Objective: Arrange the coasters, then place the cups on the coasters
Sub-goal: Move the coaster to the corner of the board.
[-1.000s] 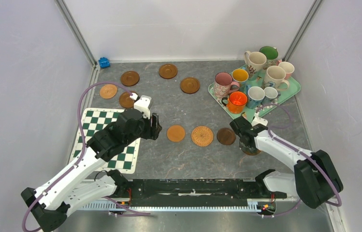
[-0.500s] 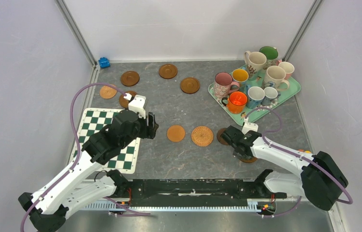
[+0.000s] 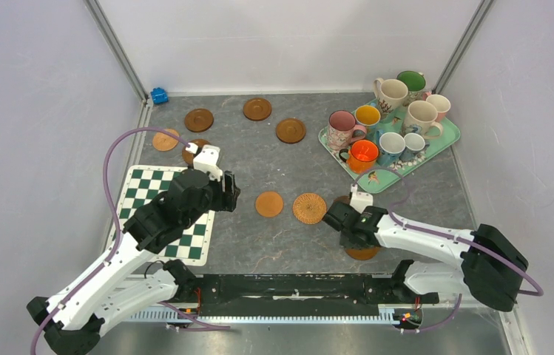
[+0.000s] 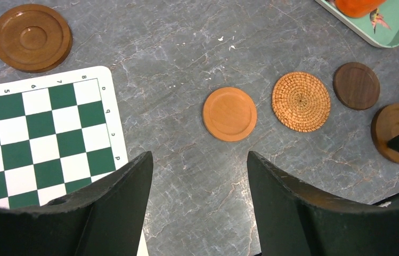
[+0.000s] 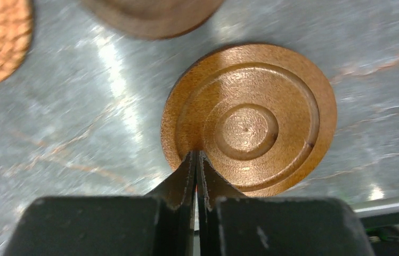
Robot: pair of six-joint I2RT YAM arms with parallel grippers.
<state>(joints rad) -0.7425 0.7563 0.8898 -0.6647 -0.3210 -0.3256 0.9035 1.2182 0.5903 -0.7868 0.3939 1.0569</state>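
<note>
Bench [image 3: 288, 244]: grey marbled top, pale veins, a few white flecks ahead of the left hand [image 4: 198, 157].
Green-and-white checkered mat [image 4: 37, 133]: flat on the bench, just left of the left hand; small characters printed along its white border; near part hidden under the arm.
Mint tray [image 3: 377, 177]: set askew, well beyond the right hand [image 5: 196, 157] and to its right; near corner bare, small bird print there.
Small blue object [image 3: 159, 95]: far left corner of the bench, well beyond the left hand; too small to identify.
Pale walls on three sides; metal post [image 3: 115, 48] at the far left corner, another [image 3: 462, 44] at the far right.
</note>
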